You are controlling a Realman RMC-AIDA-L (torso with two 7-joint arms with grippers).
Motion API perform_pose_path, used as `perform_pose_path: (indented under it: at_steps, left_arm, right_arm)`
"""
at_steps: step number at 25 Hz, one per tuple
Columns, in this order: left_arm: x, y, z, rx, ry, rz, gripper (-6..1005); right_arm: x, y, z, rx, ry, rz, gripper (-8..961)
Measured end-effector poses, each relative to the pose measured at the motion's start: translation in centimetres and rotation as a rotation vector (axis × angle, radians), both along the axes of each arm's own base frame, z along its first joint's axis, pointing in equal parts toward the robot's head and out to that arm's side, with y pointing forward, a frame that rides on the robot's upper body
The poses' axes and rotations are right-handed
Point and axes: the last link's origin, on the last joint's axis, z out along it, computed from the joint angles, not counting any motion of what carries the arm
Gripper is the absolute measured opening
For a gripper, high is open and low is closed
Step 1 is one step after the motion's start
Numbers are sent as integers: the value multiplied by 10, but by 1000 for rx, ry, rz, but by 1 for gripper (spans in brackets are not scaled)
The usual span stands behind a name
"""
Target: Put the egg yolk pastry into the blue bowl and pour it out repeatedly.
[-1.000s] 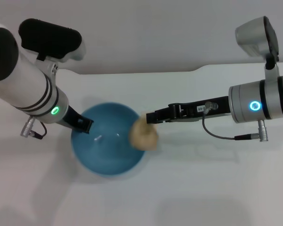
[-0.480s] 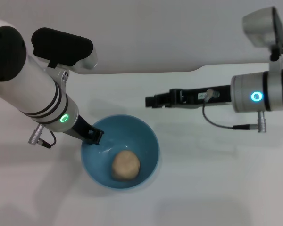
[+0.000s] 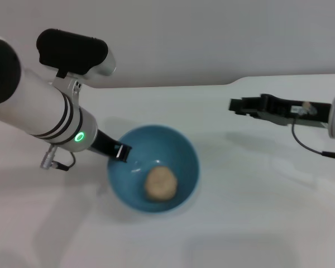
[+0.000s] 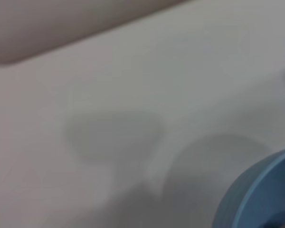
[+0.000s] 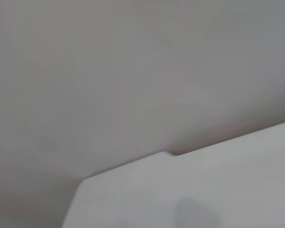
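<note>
The blue bowl (image 3: 185, 152) stands upright on the white table, left of centre in the head view. In its bottom lies the egg yolk pastry (image 3: 160, 183), a small tan ball. My left gripper (image 3: 120, 151) is shut on the bowl's left rim. A slice of the bowl (image 4: 261, 199) also shows in the left wrist view. Off to the right and apart from the bowl, my right gripper (image 3: 235, 105) hovers above the table with nothing in it.
The white table (image 3: 240, 212) spreads around the bowl, and its far edge (image 3: 173, 86) meets a grey wall. A step in that edge (image 5: 171, 153) shows in the right wrist view.
The right gripper let the pastry drop into the bowl, then pulled back to the right. The left arm shifted the bowl slightly right.
</note>
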Motion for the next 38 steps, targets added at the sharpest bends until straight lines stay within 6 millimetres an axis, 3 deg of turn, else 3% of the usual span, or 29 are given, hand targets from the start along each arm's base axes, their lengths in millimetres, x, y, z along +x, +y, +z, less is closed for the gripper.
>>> perform_pose_path:
  at_steps: [10,17,23,27,31,38]
  left_arm:
    - [-9,-4,3,235,-246,-182,-1]
    - [-18,-22,0,480,-355,-336,0]
    - [-29,-50,-10,695,-391,-544,0]
    - [-35,-60,-17,747,-404,-614,0]
    - [-43,-80,-29,813,-434,-817,0]
    - [-48,-87,-31,842,-455,-857,0]
  right_arm:
    - [26,-5,13,69,22,-97,194]
    - [25,-1,16,76,22,-97,195]
    - [24,1,17,80,17,-95,196]
    - [24,1,17,81,17,-96,197]
    - [24,1,17,82,16,-97,198]
    - [24,1,14,74,24,-100,199]
